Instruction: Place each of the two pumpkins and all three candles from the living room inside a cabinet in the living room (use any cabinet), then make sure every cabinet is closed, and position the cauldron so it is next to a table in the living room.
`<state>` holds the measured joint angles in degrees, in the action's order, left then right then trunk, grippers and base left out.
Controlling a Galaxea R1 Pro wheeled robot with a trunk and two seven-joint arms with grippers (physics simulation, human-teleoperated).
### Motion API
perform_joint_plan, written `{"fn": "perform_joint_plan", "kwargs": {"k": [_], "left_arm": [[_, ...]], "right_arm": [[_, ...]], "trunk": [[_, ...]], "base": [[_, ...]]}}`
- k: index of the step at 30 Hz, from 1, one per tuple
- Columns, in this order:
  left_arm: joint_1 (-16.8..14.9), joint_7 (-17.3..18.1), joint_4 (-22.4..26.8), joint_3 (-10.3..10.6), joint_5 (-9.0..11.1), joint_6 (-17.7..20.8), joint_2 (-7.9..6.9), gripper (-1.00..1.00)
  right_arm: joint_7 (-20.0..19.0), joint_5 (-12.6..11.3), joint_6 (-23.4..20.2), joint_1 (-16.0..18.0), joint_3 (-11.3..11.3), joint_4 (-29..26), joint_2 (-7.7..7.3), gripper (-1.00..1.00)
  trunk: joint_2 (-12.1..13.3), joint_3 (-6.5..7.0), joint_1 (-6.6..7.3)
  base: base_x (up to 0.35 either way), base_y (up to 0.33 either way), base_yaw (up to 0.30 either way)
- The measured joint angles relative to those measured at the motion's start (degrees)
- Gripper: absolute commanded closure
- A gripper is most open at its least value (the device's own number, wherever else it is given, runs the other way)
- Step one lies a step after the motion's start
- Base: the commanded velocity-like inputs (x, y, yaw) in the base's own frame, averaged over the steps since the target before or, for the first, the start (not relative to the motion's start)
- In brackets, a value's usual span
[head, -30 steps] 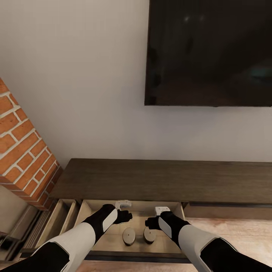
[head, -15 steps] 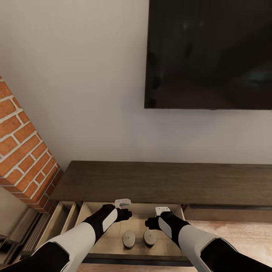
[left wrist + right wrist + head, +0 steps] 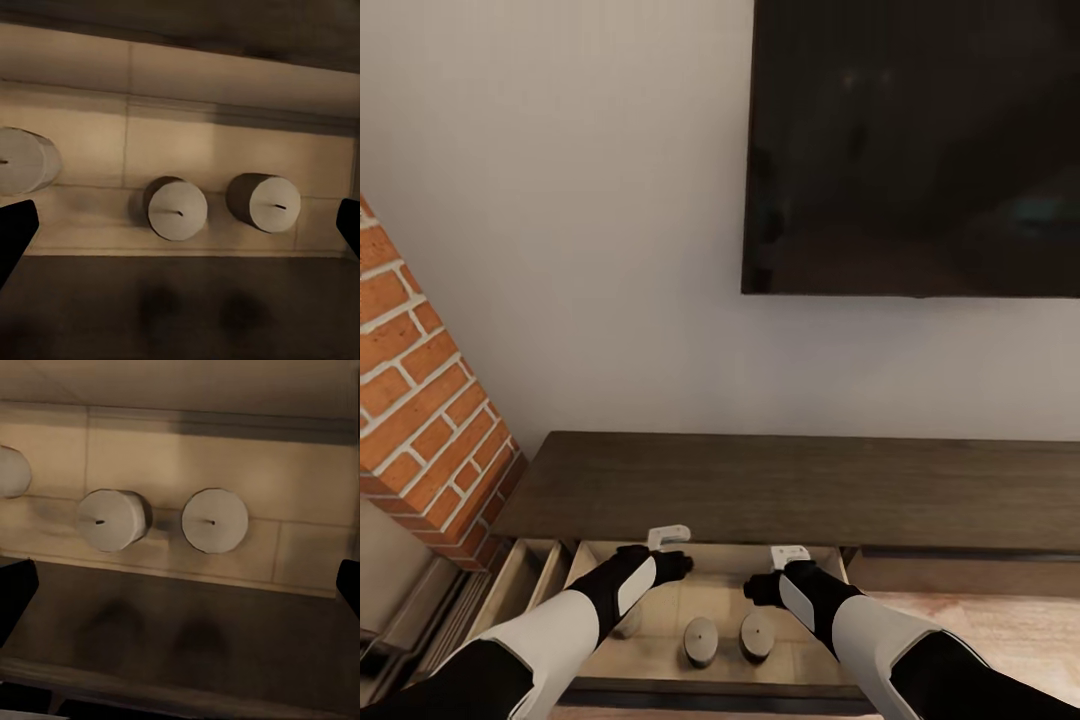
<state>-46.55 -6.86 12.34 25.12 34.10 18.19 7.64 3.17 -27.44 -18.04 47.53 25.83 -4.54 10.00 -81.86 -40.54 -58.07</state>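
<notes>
The long dark brown cabinet (image 3: 790, 480) has a drawer (image 3: 660, 660) pulled out below its top. Two grey-white candles (image 3: 700, 640) (image 3: 757, 632) stand side by side in it, and a third candle (image 3: 627, 626) peeks out beside my left forearm. The left wrist view looks down on all three candles (image 3: 15, 160) (image 3: 178, 210) (image 3: 270, 202), as does the right wrist view (image 3: 4, 471) (image 3: 111, 519) (image 3: 215, 520). My left gripper (image 3: 672, 566) and right gripper (image 3: 760, 588) hover over the drawer, both open and empty. Pumpkins, cauldron and table are out of view.
A second drawer (image 3: 525, 580) stands open to the left, beside a red brick column (image 3: 420, 400). A large black TV (image 3: 915, 150) hangs on the white wall above the cabinet. Wood floor (image 3: 1010, 620) lies at the right.
My left gripper has drawn back and to the left, and the third candle now shows beside its forearm. The head camera has tilted up a little. The right arm has barely moved.
</notes>
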Motion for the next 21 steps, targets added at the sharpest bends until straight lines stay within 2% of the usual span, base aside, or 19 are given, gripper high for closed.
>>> {"fn": "perform_joint_plan", "kwargs": {"k": [6, 10, 12, 13, 16, 17, 18, 21], "left_arm": [[0.01, 0.02, -0.08, -0.03, 0.24, -0.63, 0.03, -1.00], [0.02, -0.12, -0.20, -0.09, 0.86, -3.21, 0.12, -1.00], [0.05, -0.11, -0.41, -0.12, 1.54, -3.56, 0.08, -1.00], [0.04, -0.19, -1.71, -0.20, 4.28, -4.01, -0.02, -1.00], [0.02, -0.20, -2.08, -0.20, 4.76, -4.08, -0.04, -1.00], [0.03, -0.18, -2.19, -0.20, 4.87, -4.23, -0.04, -1.00], [0.06, 0.17, -2.93, -0.20, 4.97, -7.66, -0.05, -1.00], [0.05, 0.25, -3.21, -0.19, 5.01, -8.19, -0.05, -1.00]], "right_arm": [[0.01, 0.10, 2.51, 0.00, 0.20, 0.07, 0.00, -1.00], [0.28, 0.17, 3.76, -0.04, 0.26, 0.12, 0.00, -1.00], [0.36, 0.15, 3.88, -0.06, 0.21, 0.10, 0.00, -1.00], [0.45, 0.13, 4.00, -0.10, 0.30, 0.08, 0.00, -1.00], [0.45, 0.19, 4.04, -0.15, 0.32, 0.07, 0.00, -1.00], [0.45, 0.18, 4.06, -0.16, 0.35, 0.07, 0.00, -1.00], [0.41, 0.23, 4.08, -0.17, 0.32, 0.07, 0.00, -1.00], [0.38, 0.19, 4.09, -0.17, 0.35, 0.09, 0.00, -1.00]], "trunk": [[0.00, 0.09, 0.00], [0.00, 0.09, 0.00], [0.00, 0.09, 0.00], [0.00, 0.10, 0.00], [0.00, 0.25, 0.00], [0.00, 0.33, 0.00], [0.01, 0.43, -0.04], [0.00, 0.70, -0.03]], "base": [[0.000, 0.000, 0.002], [0.000, 0.000, 0.000], [0.000, 0.000, 0.000], [0.000, 0.000, 0.000], [-0.012, 0.000, 0.000], [-0.279, 0.014, 0.000], [-0.285, 0.028, 0.000], [-0.296, 0.065, 0.000]]}}
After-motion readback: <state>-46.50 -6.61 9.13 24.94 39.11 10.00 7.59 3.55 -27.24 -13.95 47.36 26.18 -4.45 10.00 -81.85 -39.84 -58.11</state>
